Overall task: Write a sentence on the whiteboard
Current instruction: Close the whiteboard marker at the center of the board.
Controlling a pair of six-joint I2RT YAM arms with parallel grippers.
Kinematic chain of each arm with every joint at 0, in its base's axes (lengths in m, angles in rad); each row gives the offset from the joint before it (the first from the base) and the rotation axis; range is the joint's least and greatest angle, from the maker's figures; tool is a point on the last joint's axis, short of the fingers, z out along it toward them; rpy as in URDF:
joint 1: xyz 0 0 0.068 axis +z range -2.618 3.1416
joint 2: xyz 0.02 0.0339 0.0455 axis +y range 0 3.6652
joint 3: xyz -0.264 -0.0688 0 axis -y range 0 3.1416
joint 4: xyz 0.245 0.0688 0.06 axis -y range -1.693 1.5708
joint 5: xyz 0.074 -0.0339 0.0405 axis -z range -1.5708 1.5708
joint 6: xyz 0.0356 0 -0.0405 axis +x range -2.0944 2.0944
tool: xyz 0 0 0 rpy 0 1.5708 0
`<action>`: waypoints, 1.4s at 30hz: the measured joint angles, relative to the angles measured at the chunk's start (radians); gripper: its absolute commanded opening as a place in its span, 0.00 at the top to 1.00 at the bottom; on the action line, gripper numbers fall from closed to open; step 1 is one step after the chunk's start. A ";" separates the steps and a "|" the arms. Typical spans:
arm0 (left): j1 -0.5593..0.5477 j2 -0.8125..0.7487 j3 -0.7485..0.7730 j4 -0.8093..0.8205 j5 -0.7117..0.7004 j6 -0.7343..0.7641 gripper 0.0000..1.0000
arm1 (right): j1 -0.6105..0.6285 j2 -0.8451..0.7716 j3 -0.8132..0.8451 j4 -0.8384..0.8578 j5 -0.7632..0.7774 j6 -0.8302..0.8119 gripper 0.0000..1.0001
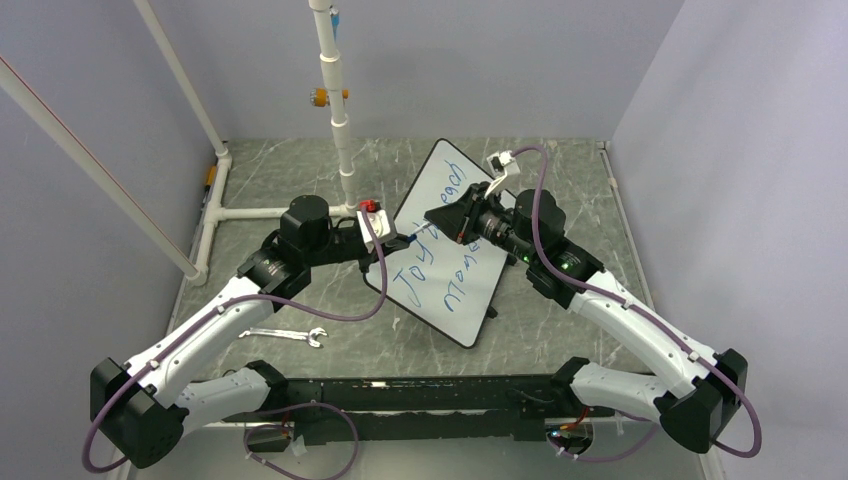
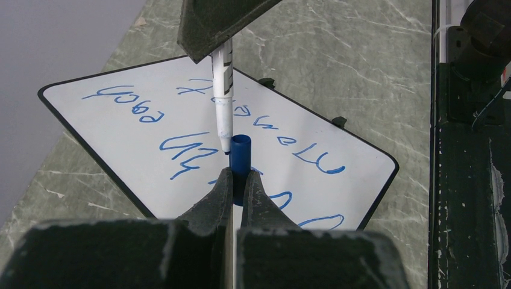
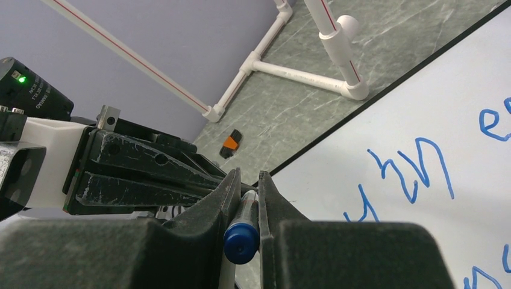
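The whiteboard (image 1: 470, 290) lies tilted on the table's middle. The sentence (image 1: 432, 262) is on it in blue, two lines reading "Joy in each" and "moment"; it also shows in the left wrist view (image 2: 193, 147). My left gripper (image 1: 404, 242) is shut on a blue marker cap (image 2: 240, 158) well above the board (image 2: 337, 138). My right gripper (image 1: 433, 218) is shut on the white marker (image 2: 222, 90), whose blue rear end (image 3: 242, 241) faces the right wrist camera. The marker's tip sits right beside the cap's open mouth, a little to its left in the left wrist view.
A wrench (image 1: 287, 334) lies on the table at the front left. A white pipe frame (image 1: 343, 140) stands to the left of the board, with a small orange and black object (image 3: 230, 143) on the table near it. A black rail (image 1: 420, 395) runs along the near edge.
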 measured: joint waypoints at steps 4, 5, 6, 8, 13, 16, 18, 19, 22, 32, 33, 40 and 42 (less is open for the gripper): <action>0.000 0.000 0.000 -0.001 -0.008 -0.004 1.00 | 0.002 -0.008 0.000 -0.002 0.017 -0.008 1.00; 0.000 0.000 0.000 -0.001 -0.009 -0.004 1.00 | 0.002 -0.012 0.002 -0.008 0.019 -0.011 1.00; 0.000 0.000 0.000 -0.001 -0.010 -0.003 1.00 | 0.002 -0.015 0.007 -0.019 0.025 -0.016 1.00; 0.000 0.000 0.000 -0.002 -0.013 -0.004 1.00 | 0.002 -0.019 0.018 -0.031 0.034 -0.022 1.00; 0.000 0.000 0.000 -0.001 -0.016 -0.004 1.00 | 0.002 -0.033 0.032 -0.046 0.036 -0.032 1.00; 0.000 0.000 0.000 -0.002 -0.017 -0.005 1.00 | 0.003 -0.033 0.034 -0.050 0.034 -0.032 1.00; 0.000 0.001 0.000 -0.002 -0.018 -0.006 1.00 | 0.003 -0.033 0.034 -0.055 0.033 -0.031 1.00; 0.000 0.002 0.001 -0.002 -0.018 -0.008 1.00 | 0.003 -0.033 0.034 -0.056 0.032 -0.031 1.00; 0.000 0.002 0.002 -0.002 -0.018 -0.013 1.00 | 0.003 -0.032 0.034 -0.056 0.031 -0.031 1.00; 0.000 0.010 0.002 -0.002 -0.018 -0.024 1.00 | 0.005 -0.011 0.034 -0.054 0.006 -0.021 1.00; 0.000 0.010 0.002 -0.002 -0.018 -0.026 1.00 | 0.006 -0.010 0.034 -0.054 0.006 -0.020 1.00; 0.000 0.010 0.008 -0.002 -0.018 -0.031 1.00 | 0.007 -0.009 0.033 -0.053 0.006 -0.016 1.00; 0.000 0.011 0.008 -0.002 -0.018 -0.031 1.00 | 0.007 -0.009 0.033 -0.053 0.006 -0.016 1.00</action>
